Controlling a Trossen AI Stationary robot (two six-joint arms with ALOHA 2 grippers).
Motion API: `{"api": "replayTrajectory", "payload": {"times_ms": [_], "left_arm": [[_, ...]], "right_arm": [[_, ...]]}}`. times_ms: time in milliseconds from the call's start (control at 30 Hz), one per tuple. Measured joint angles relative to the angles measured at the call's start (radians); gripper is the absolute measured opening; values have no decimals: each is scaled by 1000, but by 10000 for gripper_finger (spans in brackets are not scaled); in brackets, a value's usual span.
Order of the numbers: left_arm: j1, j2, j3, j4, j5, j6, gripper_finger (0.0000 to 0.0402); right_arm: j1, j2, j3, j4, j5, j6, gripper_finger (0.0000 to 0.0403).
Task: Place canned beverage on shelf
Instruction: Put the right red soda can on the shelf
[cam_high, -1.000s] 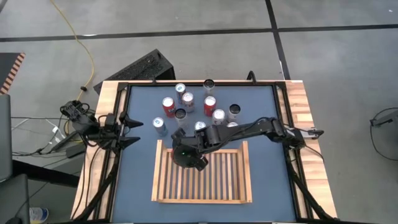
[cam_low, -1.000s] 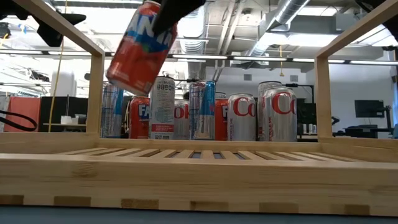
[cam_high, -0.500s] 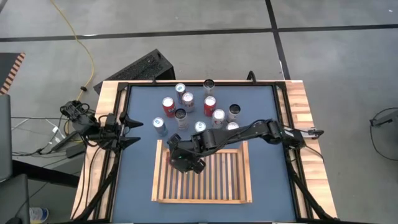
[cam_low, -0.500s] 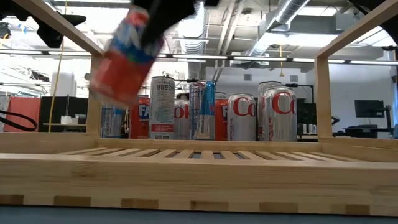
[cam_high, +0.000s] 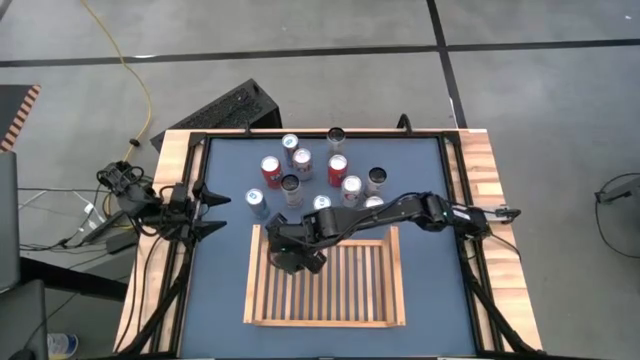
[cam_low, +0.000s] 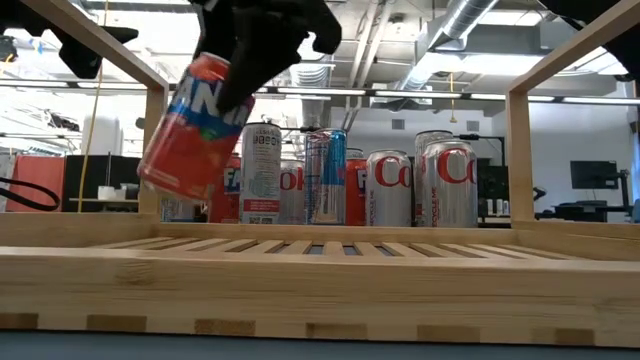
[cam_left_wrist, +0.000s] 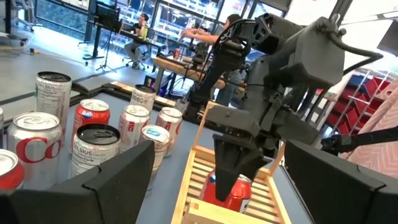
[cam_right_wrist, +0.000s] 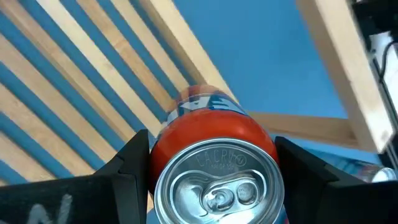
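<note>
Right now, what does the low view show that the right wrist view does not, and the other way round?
Only the low view shows the row of standing cans behind the shelf, and that the orange can hangs tilted above the slats. Only the right wrist view shows the can's top with its pull tab. Both show the right gripper holding the orange can over the shelf.

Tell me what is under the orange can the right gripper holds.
The orange can, tilted in the right gripper, hangs over the shelf, near a corner. Below it are bare wood slats with blue table showing between. The slats directly behind the can are hidden.
</note>
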Motion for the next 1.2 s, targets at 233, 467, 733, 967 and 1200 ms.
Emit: {"api": "replayTrajectory", "payload": {"times_ms": [233,467,733,967,1200], "left_arm": [[0,0,0,-15,0,0,348],[0,0,0,-14,-5,0,348],[0,0,0,-14,-16,0,348],[0,0,0,-14,-20,3,348],[0,0,0,-14,-23,2,348]], "right_arm": [[-8,1,-2,-8,-50,0,233],[-20,20,0,16,-55,-1,233],[-23,49,-3,3,-66,-11,232],[-30,49,-3,1,-59,25,243],[-28,49,-2,1,-52,27,249]]}}
